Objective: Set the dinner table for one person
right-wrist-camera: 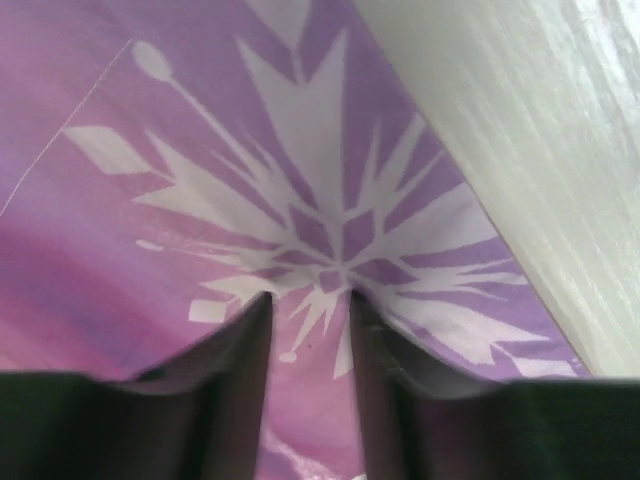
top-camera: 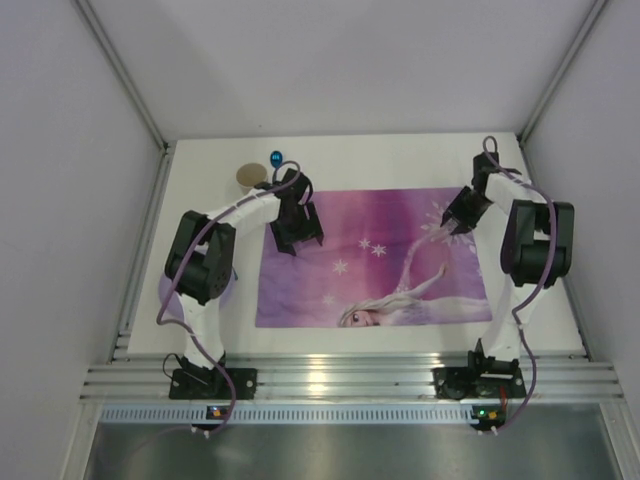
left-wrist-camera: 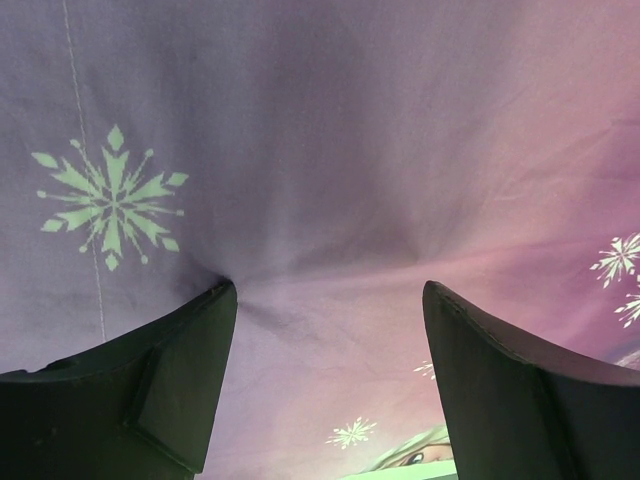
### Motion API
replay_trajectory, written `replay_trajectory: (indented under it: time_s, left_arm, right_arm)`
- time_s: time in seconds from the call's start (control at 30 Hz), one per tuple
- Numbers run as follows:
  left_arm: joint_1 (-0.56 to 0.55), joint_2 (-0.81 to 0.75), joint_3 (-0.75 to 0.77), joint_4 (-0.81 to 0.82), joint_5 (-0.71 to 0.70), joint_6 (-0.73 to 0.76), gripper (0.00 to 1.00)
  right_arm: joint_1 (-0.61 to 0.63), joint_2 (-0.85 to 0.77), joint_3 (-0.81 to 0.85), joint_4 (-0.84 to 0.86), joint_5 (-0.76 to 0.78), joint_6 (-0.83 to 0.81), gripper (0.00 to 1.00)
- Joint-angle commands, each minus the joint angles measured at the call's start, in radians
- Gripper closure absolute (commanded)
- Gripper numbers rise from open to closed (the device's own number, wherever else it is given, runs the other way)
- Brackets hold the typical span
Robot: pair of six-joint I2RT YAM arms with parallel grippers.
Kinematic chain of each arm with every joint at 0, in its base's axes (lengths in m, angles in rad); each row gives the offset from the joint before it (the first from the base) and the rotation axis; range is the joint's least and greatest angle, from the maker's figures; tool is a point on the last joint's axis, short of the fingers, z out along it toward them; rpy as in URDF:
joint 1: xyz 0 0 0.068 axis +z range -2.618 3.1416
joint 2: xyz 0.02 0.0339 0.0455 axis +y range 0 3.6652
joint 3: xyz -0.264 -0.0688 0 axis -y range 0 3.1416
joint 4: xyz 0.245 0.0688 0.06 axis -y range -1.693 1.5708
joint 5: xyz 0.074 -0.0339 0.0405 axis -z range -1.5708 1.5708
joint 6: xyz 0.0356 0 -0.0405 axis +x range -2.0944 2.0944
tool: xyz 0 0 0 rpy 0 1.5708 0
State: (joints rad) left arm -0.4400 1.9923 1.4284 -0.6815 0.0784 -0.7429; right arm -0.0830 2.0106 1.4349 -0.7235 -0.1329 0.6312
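The purple-pink princess placemat [top-camera: 380,270] lies spread flat on the white dinner table [top-camera: 400,155]. My left gripper [top-camera: 295,238] is down on the mat's far left corner. In the left wrist view it [left-wrist-camera: 328,290] is wide open, its tips press on the cloth [left-wrist-camera: 330,150], and the cloth puckers at the left fingertip [left-wrist-camera: 215,310]. My right gripper [top-camera: 452,228] is on the mat's far right part, at the big white snowflake [right-wrist-camera: 300,200]. In the right wrist view its fingers [right-wrist-camera: 310,297] stand close together with nothing held between them.
A round brown cup or bowl [top-camera: 247,175] and a small blue object [top-camera: 277,156] stand at the far left of the table. A purple round thing [top-camera: 170,295] shows under the left arm. The ribbed aluminium rail [top-camera: 350,380] runs along the near edge. White walls close in both sides.
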Motion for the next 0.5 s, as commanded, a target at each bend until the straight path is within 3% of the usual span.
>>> replay_trajectory:
  time_s: [0.0,0.03,0.13,0.33,0.47]
  left_arm:
    - [0.006,-0.072,0.048,-0.067,-0.037,-0.001,0.19]
    - [0.004,-0.088,0.07,-0.078,-0.042,0.005,0.19]
    - [0.004,-0.151,0.182,-0.148,-0.101,0.023,0.18]
    - [0.05,-0.224,0.363,-0.253,-0.258,0.071,0.16]
    - [0.214,-0.23,0.372,-0.263,-0.227,0.092,0.17]
  right_arm:
    - [0.032,-0.036,0.077,-0.014,0.018,-0.044,0.57]
    - [0.049,-0.058,0.09,-0.02,0.019,-0.047,0.34]
    - [0.075,-0.121,0.157,-0.082,0.022,-0.071,0.16]
    - [0.164,-0.21,0.22,-0.139,-0.005,-0.094,0.14]
    - [0.19,-0.275,0.158,-0.143,-0.046,-0.1,0.14]
